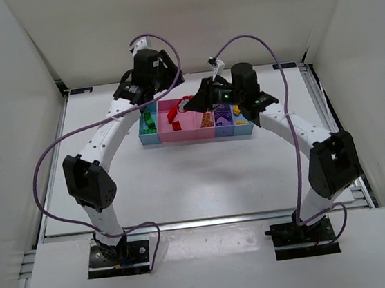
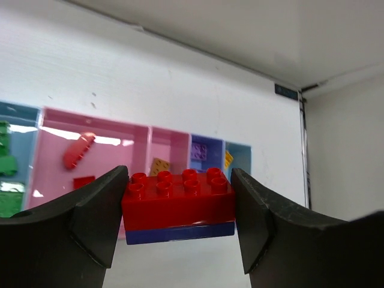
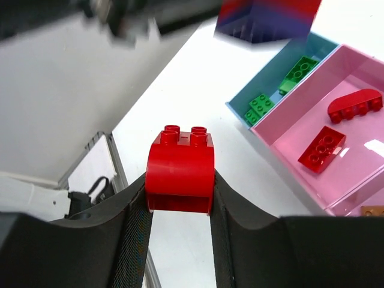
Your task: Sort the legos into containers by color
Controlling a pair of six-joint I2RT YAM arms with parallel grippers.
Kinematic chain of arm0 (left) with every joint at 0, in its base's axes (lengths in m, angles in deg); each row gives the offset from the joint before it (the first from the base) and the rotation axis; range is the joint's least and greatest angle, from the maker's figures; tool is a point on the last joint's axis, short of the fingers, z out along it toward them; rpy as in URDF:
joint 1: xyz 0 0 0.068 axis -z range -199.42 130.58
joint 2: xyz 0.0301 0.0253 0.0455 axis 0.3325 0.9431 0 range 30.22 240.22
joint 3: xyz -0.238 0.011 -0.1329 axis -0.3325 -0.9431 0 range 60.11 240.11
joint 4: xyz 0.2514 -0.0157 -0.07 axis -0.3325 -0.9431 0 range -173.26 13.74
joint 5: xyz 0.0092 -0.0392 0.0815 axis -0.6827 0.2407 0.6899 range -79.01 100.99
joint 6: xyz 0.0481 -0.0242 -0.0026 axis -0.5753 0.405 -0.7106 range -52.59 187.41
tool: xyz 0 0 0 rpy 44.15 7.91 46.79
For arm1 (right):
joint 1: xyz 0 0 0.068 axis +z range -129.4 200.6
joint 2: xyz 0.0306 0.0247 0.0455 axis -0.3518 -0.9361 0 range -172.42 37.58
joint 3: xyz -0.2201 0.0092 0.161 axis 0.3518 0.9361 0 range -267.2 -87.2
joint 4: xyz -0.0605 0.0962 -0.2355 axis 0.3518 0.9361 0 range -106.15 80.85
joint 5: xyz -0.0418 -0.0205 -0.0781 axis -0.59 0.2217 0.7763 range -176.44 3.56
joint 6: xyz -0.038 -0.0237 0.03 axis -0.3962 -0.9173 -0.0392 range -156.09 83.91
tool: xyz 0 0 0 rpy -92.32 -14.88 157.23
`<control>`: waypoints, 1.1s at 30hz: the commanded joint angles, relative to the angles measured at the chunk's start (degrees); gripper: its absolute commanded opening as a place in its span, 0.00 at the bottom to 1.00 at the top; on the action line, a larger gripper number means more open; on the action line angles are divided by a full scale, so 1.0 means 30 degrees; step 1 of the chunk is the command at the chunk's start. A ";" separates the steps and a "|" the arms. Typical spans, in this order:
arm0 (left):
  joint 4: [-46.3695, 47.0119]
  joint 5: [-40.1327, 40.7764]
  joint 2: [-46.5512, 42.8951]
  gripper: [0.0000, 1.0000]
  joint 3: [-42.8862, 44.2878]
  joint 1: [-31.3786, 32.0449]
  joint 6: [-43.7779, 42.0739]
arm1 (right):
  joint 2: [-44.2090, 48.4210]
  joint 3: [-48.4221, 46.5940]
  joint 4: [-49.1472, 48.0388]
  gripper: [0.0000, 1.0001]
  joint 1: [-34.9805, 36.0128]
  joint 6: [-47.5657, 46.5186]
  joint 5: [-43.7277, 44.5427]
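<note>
The right gripper (image 3: 180,201) was clamped on a red round-topped plastic brick (image 3: 180,171), the left gripper (image 2: 180,213) on a red eight-stud plastic block (image 2: 179,201)

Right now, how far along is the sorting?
Done: green bricks lie in the light blue bin, two red bricks in the wide pink bin. In hand: the left end effector grips a red-and-blue stack, the right end effector a rounded red brick. Left: binning both.
</note>
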 commanded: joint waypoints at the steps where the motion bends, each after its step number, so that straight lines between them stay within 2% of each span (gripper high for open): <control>1: 0.0621 0.1689 -0.0406 0.10 0.1082 -0.1078 -0.1278 | 0.0928 0.0409 0.0305 0.00 0.0469 -0.1756 0.0646; 8: 0.0446 0.1573 -0.1046 0.10 0.1085 -0.2750 -0.1953 | -0.1588 -0.1284 0.1332 0.00 0.0500 -0.3545 0.1672; 16: 0.0212 0.0609 -0.2513 0.10 -0.0672 -0.3425 -0.1897 | -0.6012 -0.4858 0.1540 0.00 0.0587 -0.4512 0.1734; 21: 0.0211 0.0050 -0.3275 0.10 -0.1581 -0.3778 -0.1690 | -0.8004 -0.5713 0.1657 0.04 0.0646 -0.4922 0.1763; 24: 0.0094 -0.0156 -0.3510 0.10 -0.1816 -0.3982 -0.1602 | -0.8651 -0.5830 0.1861 0.12 0.0822 -0.5420 0.1763; 28: 0.0094 -0.0360 -0.3628 0.10 -0.1992 -0.4188 -0.1456 | -0.8975 -0.5655 0.1950 0.52 0.1056 -0.5802 0.1879; 31: 0.0064 -0.0449 -0.3628 0.10 -0.2051 -0.4218 -0.1368 | -0.8946 -0.5450 0.1920 0.65 0.1115 -0.6007 0.2143; 33: 0.0094 -0.0566 -0.3599 0.10 -0.2080 -0.4247 -0.1280 | -0.8888 -0.5304 0.1950 0.68 0.1115 -0.6240 0.2290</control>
